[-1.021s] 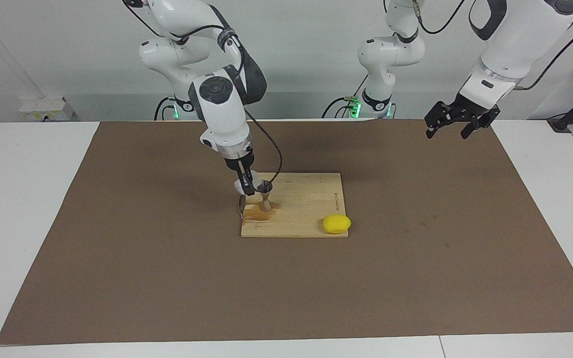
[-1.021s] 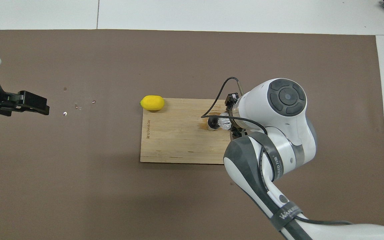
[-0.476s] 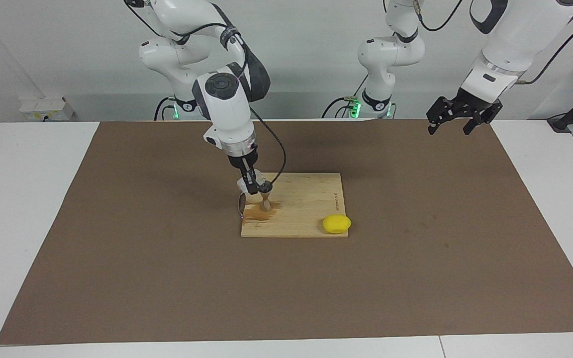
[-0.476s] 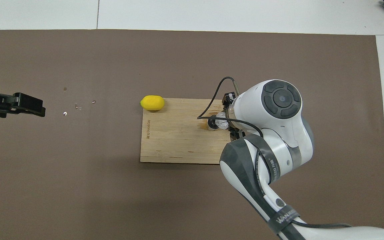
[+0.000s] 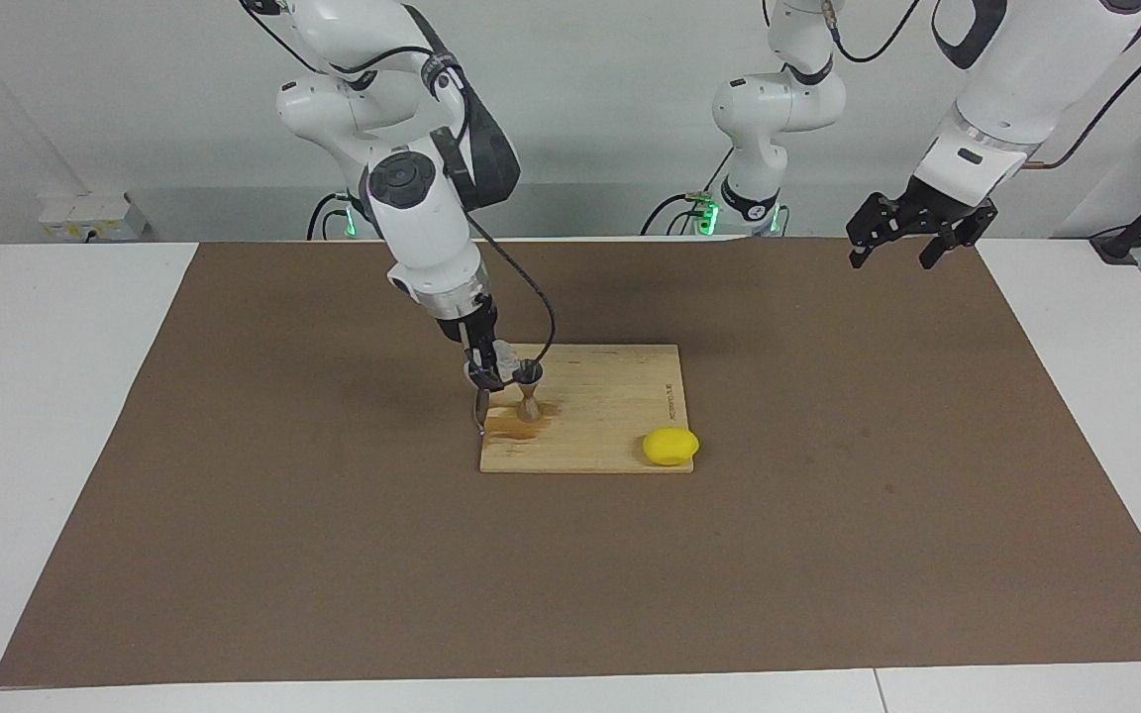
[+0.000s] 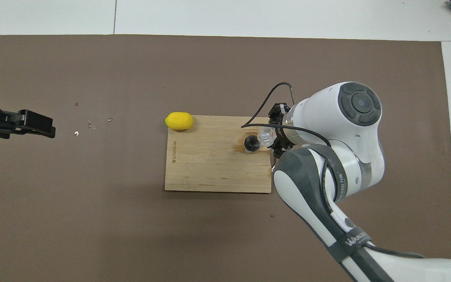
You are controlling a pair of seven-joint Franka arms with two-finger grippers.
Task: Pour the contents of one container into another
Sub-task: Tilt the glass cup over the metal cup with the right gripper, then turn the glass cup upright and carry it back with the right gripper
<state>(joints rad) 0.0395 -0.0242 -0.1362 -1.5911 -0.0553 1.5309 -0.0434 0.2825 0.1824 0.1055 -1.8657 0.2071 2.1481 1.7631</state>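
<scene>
The silvery hourglass jigger (image 5: 529, 392) stands upright on the wooden board (image 5: 610, 411), at the corner toward the right arm's end; it also shows in the overhead view (image 6: 251, 144). My right gripper (image 5: 487, 368) is shut on the small clear glass tumbler (image 5: 504, 355) and holds it tilted just beside and above the jigger's rim. In the overhead view the tumbler (image 6: 266, 136) sits at the jigger's edge, with the right gripper (image 6: 275, 135) mostly hidden under the wrist. My left gripper (image 5: 889, 259) waits open, high over the mat at the left arm's end.
A yellow lemon (image 5: 671, 446) lies at the board's (image 6: 210, 168) corner farthest from the robots, toward the left arm's end. A brown wet stain (image 5: 511, 426) spreads around the jigger's foot. A small metal piece (image 5: 479, 406) rests at the board's edge beside the jigger.
My right gripper still holds the tumbler at the jigger's mouth, and its wrist has turned. The left gripper has risen slightly.
</scene>
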